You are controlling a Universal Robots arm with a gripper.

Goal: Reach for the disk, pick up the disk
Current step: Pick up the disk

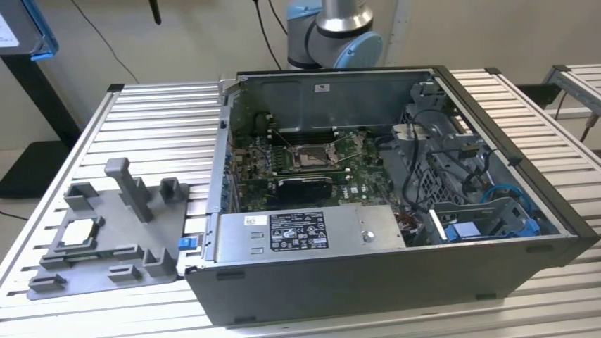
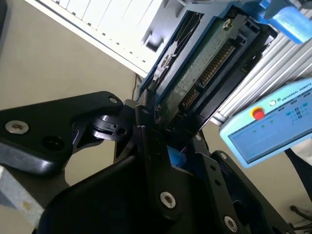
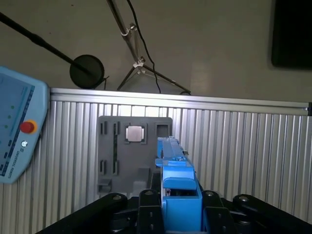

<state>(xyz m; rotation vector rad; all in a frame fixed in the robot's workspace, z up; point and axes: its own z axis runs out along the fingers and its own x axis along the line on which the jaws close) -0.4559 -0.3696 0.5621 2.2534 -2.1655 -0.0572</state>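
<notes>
In both wrist views my gripper (image 3: 178,196) is shut on the disk (image 3: 174,168), a bright blue frame standing on edge between the black fingers (image 3: 147,204). The second wrist view shows the disk (image 2: 200,68) from its underside, with a green circuit board and a connector row inside the blue frame, clamped in the gripper (image 2: 168,134). In the first wrist view the held disk hangs well above the ribbed metal table (image 3: 243,146), over the edge of the grey fixture plate (image 3: 122,156).
An open computer case (image 1: 376,211) lies on the table, with a blue bracket (image 1: 469,229) fixed inside. The grey fixture plate (image 1: 103,239) on the exterior view's left carries a small square chip (image 1: 78,231). A teach pendant (image 3: 17,131) and a floor stand (image 3: 87,70) are nearby.
</notes>
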